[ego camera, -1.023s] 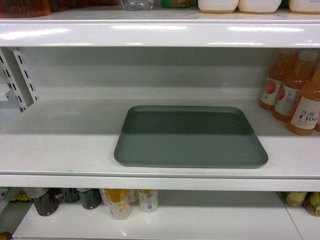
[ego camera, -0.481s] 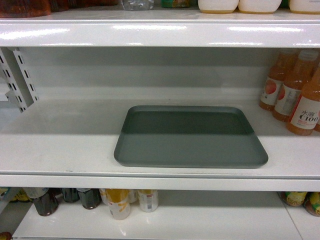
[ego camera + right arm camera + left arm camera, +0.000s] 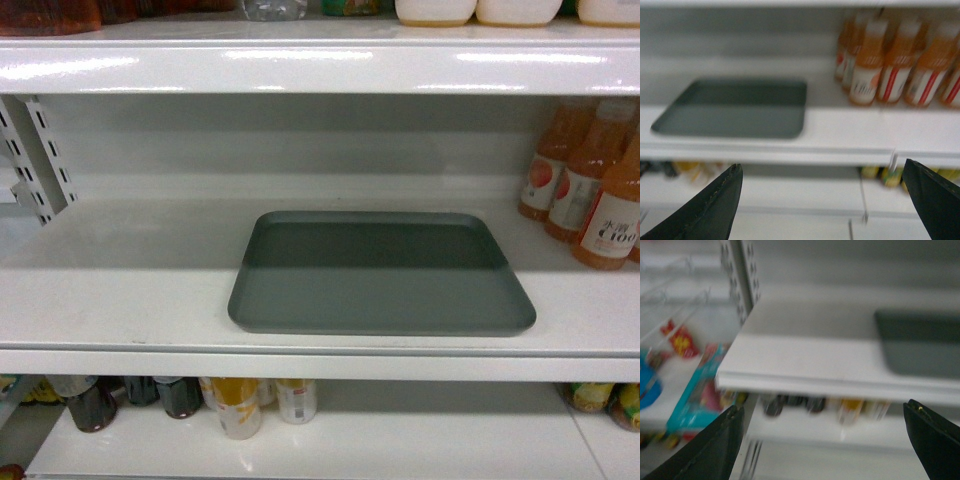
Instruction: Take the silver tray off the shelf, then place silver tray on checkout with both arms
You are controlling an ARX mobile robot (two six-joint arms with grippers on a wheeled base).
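Your flat, matte grey-green silver tray with rounded corners lies empty on the white metal shelf, close to its glossy front lip, with orange juice bottles standing to its right. Your left gripper and right gripper both hang in front of the shelf edge with black fingers spread wide, holding nothing. Both wrist views are blurred, and neither gripper touches the tray.

The dark grey-green tray lies flat on the white shelf, near its front lip.
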